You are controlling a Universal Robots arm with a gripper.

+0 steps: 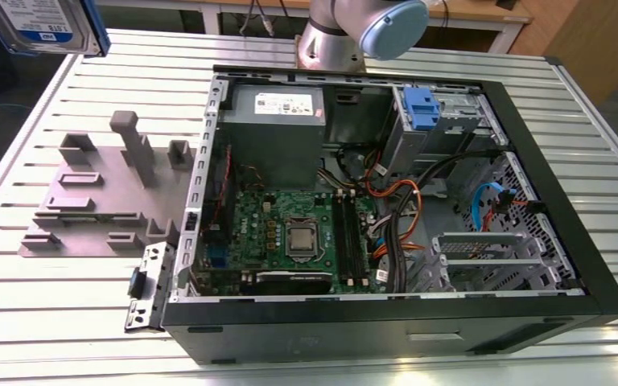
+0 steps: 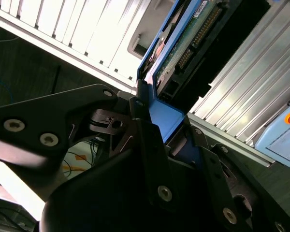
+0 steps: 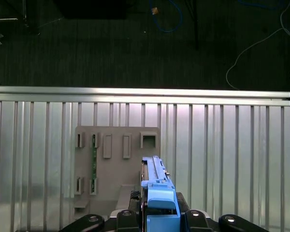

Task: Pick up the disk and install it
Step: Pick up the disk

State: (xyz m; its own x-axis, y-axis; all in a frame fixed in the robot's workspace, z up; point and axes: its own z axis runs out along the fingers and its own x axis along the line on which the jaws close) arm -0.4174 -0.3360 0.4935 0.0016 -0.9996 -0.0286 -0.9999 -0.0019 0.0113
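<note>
One disk (image 1: 41, 22), clamped by its blue rail (image 2: 165, 118) between the jaws of the gripper (image 3: 160, 215), hangs well above the grey fixture (image 3: 117, 145), apparently clear for transfer to the computer case (image 1: 395, 326).

A white and blue label (image 1: 30, 14) sits on the flat side of the disk (image 1: 43, 26), high up on the exterior view's left. It has dark print on it, of which I can make out "WD" and "1.0 TB". A white sticker (image 1: 277, 102) sits on the grey box (image 1: 277, 137) inside the computer case (image 1: 395, 322). Its print is too tiny to read. No other words or numbers can be read.
</note>
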